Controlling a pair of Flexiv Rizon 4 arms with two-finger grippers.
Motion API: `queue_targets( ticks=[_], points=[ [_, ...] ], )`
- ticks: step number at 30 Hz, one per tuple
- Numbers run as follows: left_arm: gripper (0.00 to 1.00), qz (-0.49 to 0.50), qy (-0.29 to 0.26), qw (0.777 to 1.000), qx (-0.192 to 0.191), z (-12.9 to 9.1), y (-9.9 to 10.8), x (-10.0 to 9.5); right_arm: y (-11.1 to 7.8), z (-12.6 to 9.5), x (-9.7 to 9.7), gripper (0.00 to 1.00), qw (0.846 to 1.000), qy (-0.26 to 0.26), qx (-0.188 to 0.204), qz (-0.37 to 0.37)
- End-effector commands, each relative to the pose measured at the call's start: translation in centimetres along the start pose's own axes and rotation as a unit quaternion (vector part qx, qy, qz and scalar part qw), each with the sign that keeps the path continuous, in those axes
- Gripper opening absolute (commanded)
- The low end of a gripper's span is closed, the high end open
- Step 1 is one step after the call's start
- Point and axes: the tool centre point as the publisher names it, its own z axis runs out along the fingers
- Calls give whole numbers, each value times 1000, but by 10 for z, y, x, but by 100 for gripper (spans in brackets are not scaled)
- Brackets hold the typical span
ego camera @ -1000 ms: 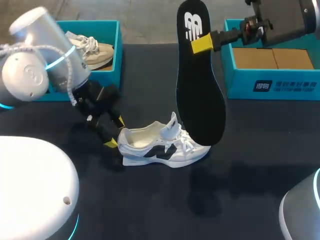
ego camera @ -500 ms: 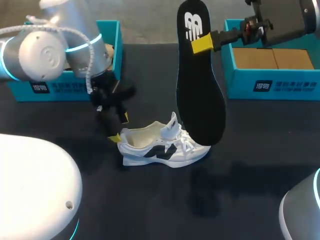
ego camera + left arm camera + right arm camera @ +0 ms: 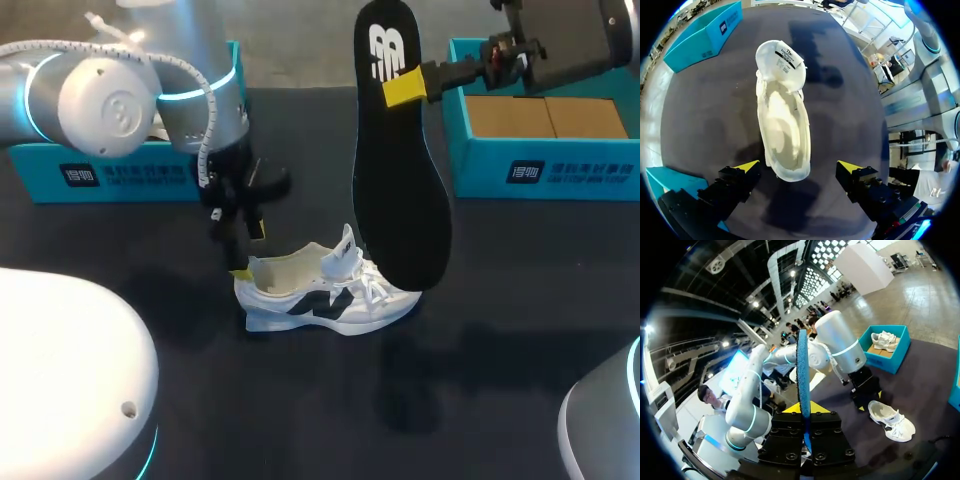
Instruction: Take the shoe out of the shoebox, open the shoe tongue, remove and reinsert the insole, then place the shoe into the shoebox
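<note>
Insole (image 3: 400, 190) pinched in right end effector (image 3: 804, 409); left end effector (image 3: 797, 167) open by shoe (image 3: 782, 120)

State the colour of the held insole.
The insole is black with a white logo; clearest in head view.

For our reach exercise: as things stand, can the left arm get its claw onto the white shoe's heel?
Probably yes: the left claw hangs open just above the heel of the shoe, nothing between them, and the right claw holds the insole clear.
</note>
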Motion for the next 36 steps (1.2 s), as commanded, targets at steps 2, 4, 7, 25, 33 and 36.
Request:
queue_targets(
  ticks=[2,4,7,25,33,36],
  points=[
    [100,4,-9,1000,0,1,2,7,2,3,0,0,1000,0,2,1],
    [100,4,-10,1000,-7,2,2,7,2,3,0,0,1000,0,2,1],
    [100,6,-8,1000,-7,3,2,7,2,3,0,0,1000,0,2,1],
    [100,6,-4,1000,-14,5,2,5,2,3,0,0,1000,0,2,1],
    [100,6,-4,1000,-14,5,2,5,2,3,0,0,1000,0,2,1],
    [100,6,-4,1000,-14,5,2,5,2,3,0,0,1000,0,2,1]
  ],
)
